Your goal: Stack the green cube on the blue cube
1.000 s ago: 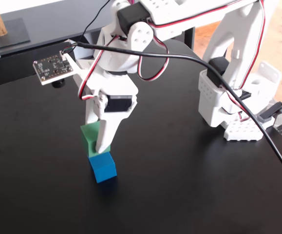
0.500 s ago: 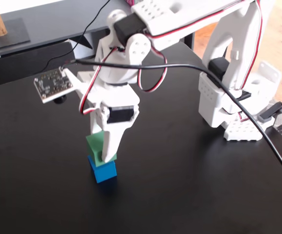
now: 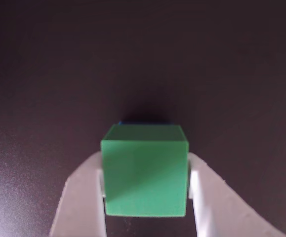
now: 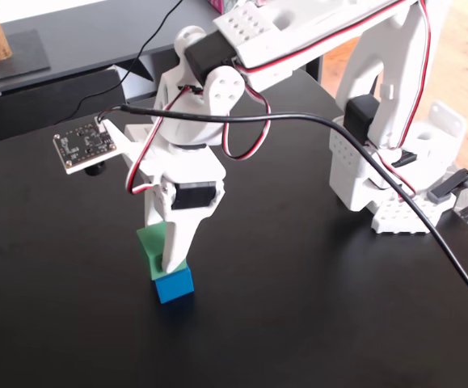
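In the fixed view, the green cube (image 4: 151,245) sat clamped in the gripper (image 4: 162,260), pretty much directly over the blue cube (image 4: 174,286) and seemingly resting on it. Wrist view showed only a blue sliver, so alignment looked decent.

green cube (image 4: 151,246): matte light green | blue cube (image 4: 174,286): bright blue | end effector (image 3: 145,200): white | desk (image 4: 298,307): plain black | cables (image 4: 298,120): black, red-and-white
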Tool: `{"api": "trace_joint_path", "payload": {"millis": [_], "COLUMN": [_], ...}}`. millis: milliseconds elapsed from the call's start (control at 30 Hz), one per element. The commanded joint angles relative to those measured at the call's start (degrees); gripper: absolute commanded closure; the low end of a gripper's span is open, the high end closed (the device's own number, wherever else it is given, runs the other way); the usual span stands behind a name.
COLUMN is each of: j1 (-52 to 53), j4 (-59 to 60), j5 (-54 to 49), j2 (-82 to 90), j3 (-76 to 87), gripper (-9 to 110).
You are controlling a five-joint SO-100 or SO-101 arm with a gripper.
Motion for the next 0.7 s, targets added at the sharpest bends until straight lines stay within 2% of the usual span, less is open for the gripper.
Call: {"api": "trace_joint_path", "payload": {"millis": [0, 333, 533, 667], "j1": [0.0, 0.44, 1.76, 2.55], "j4": [-1.05, -2.99, -9.05, -11.95], "j5": [-0.18, -1.32, -2.72, -3.78], "j2": [0.35, 0.53, 1.05, 1.05], "j3": [-0.53, 1.23, 4.39, 5.98], "gripper": [94, 94, 71, 64]}}
